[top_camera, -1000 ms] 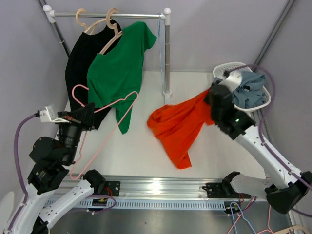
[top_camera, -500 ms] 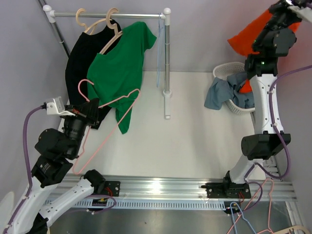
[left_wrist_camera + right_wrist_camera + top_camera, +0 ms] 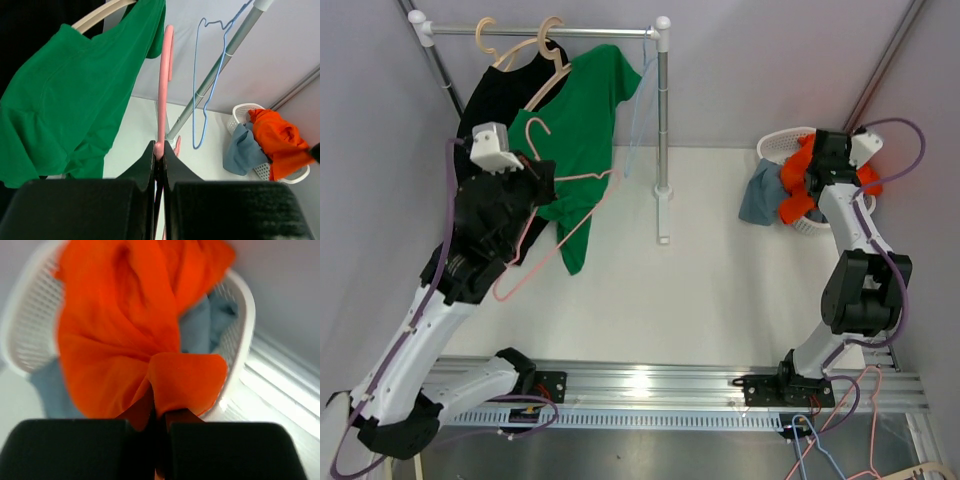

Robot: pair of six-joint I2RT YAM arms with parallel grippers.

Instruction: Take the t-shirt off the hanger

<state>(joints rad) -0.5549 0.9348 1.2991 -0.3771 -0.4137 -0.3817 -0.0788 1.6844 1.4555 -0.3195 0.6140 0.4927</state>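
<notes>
Right claw (image 3: 159, 411) tight on orange t-shirt (image 3: 115, 340) over basket (image 3: 241, 325), fingertips under its folds; left claw (image 3: 159, 151) tight on pink hanger (image 3: 164, 85).

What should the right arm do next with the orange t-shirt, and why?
Probably open the right gripper and let go: its jaws are shut on a fold of the orange t-shirt, which already lies in the white basket over the blue garment.

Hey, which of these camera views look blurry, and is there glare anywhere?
Right wrist: soft throughout, the orange t-shirt and white basket smeared. Left wrist: green t-shirt fairly crisp, the left gripper dark and unfocused up close. Top external: sharp, with a bright glare patch on the metal rail.
</notes>
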